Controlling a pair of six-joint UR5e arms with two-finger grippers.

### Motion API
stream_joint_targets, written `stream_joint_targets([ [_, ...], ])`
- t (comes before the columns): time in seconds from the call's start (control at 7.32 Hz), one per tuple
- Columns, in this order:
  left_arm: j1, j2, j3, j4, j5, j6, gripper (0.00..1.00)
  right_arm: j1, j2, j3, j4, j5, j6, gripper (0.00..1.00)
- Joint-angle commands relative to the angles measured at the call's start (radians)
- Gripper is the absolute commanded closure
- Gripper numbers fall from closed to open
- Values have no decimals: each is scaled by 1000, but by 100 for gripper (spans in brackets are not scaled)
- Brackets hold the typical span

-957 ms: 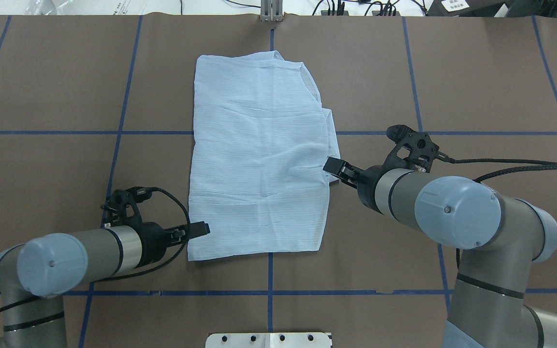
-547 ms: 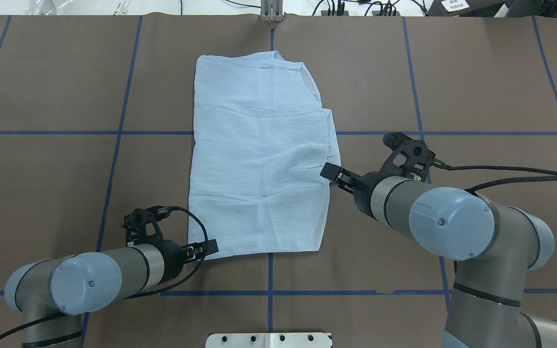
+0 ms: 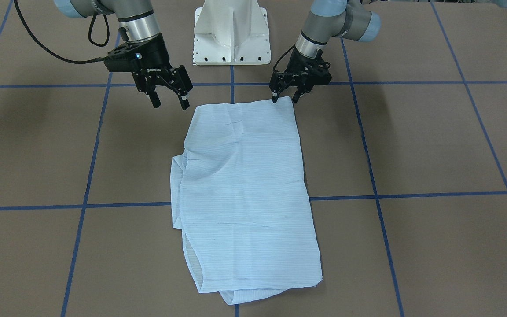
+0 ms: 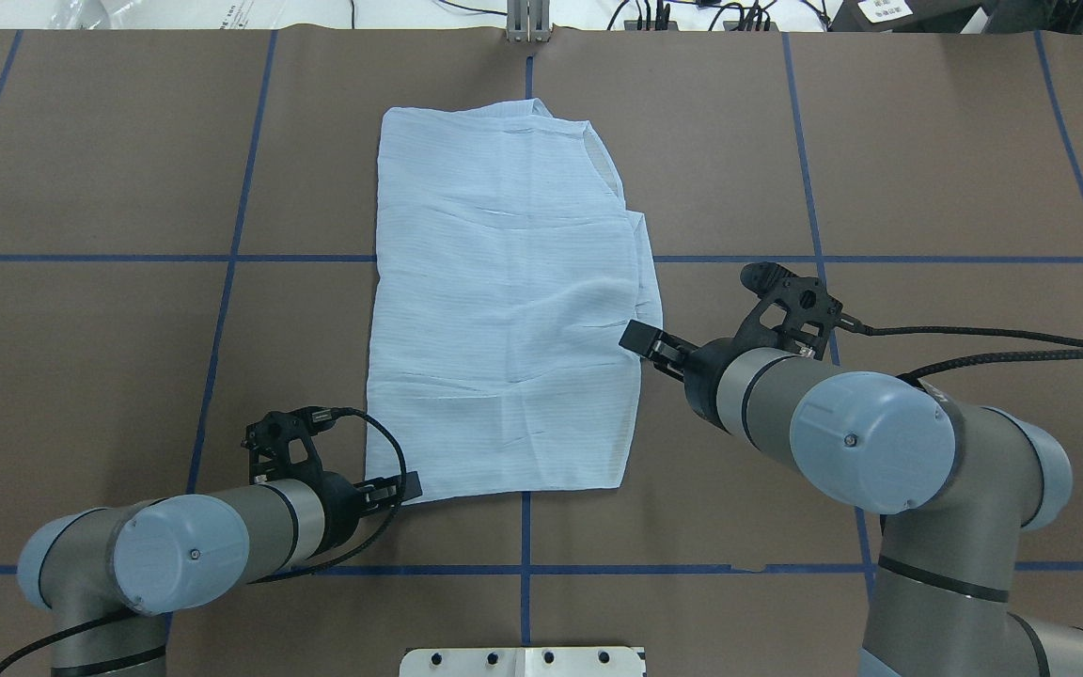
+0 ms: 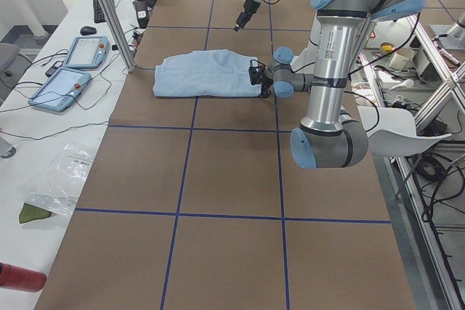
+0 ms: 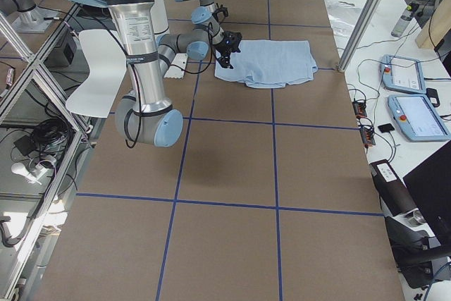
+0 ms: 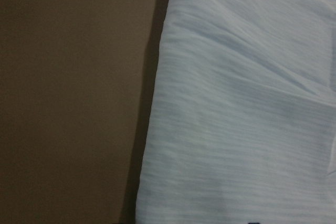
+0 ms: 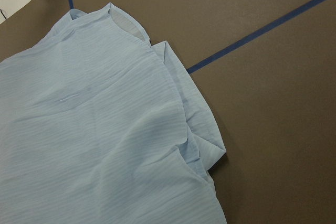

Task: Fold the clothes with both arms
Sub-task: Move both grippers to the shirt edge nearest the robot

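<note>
The pale blue striped shirt (image 4: 504, 310) lies folded into a long rectangle in the middle of the brown table, collar end far from the robot. It also shows in the front view (image 3: 244, 185). My left gripper (image 4: 405, 486) is low at the shirt's near left corner. In the front view the left gripper (image 3: 284, 98) is open, its fingers straddling that corner. My right gripper (image 4: 640, 337) is by the shirt's right edge; in the front view the right gripper (image 3: 170, 102) is open, empty and above the table. The wrist views show mostly shirt fabric (image 7: 241, 103) (image 8: 94, 140) and table.
The white pedestal base (image 3: 231, 35) stands at the table's near edge behind the shirt. Blue tape lines (image 4: 523, 536) grid the brown table. A metal post (image 4: 527, 23) stands at the far edge. Two tablets (image 5: 73, 70) lie on a side bench.
My left gripper has moved from the shirt's left edge back towards the robot, to the shirt's near left corner. My right gripper has shifted slightly nearer along the right edge. The shirt has not moved.
</note>
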Motion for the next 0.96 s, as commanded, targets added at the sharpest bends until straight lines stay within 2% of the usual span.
stream_joint_targets([
  [0.0, 0, -4, 7, 0, 0, 0, 55, 0, -2, -2, 0, 0, -1, 0],
  [0.55, -1, -6, 21, 0, 0, 11, 56, 0, -2, -3, 0, 0, -1, 0],
  [0.68, -3, -13, 21, 0, 0, 9, 86, -3, -2, -5, 0, 0, 1, 0],
  [0.82, -5, -15, 19, 0, 0, 8, 100, -10, 1, -5, -1, -3, 10, 0],
])
